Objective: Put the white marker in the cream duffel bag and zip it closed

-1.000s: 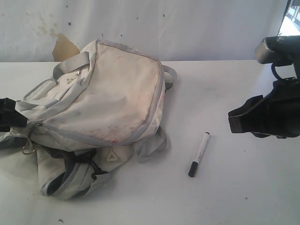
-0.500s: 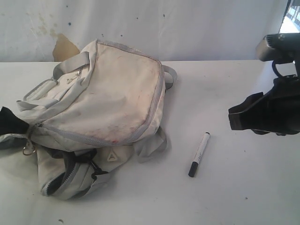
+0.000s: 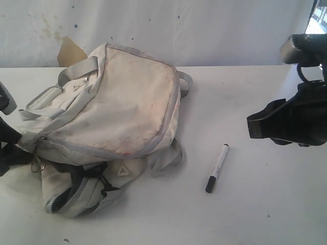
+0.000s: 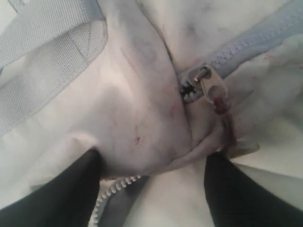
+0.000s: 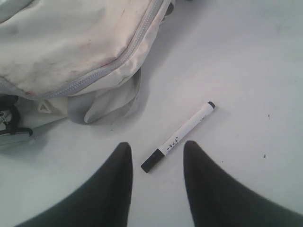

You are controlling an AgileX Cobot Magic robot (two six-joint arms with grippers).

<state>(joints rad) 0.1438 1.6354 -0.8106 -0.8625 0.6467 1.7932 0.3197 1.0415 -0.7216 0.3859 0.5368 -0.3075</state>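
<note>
A white table (image 3: 265, 214) carries the job I am running from afar. On its left half slumps the cream bag (image 3: 122, 107), soft and creased, pink-stained panel up, grey straps splayed. A zipped opening at its near left corner gapes on dark lining.

My left gripper (image 4: 151, 161) sits at the bag's left end, its black fingers spread wide around a fold of cloth. I cannot tell whether they pinch the fold or merely flank it.

My right gripper (image 5: 156, 145) hovers empty over the right side, jaws well parted, with the capped end of the white marker just ahead of them.

The marker (image 3: 216, 168) lies flat on bare table, right of the bag and clear of it, black cap toward the near edge. I judge it light, stiff and prone to roll; mid-barrel, across its width, looks like the place to take it.

A small metal zipper pull (image 4: 210, 85) rests on grey teeth just beyond the left fingers.
</note>
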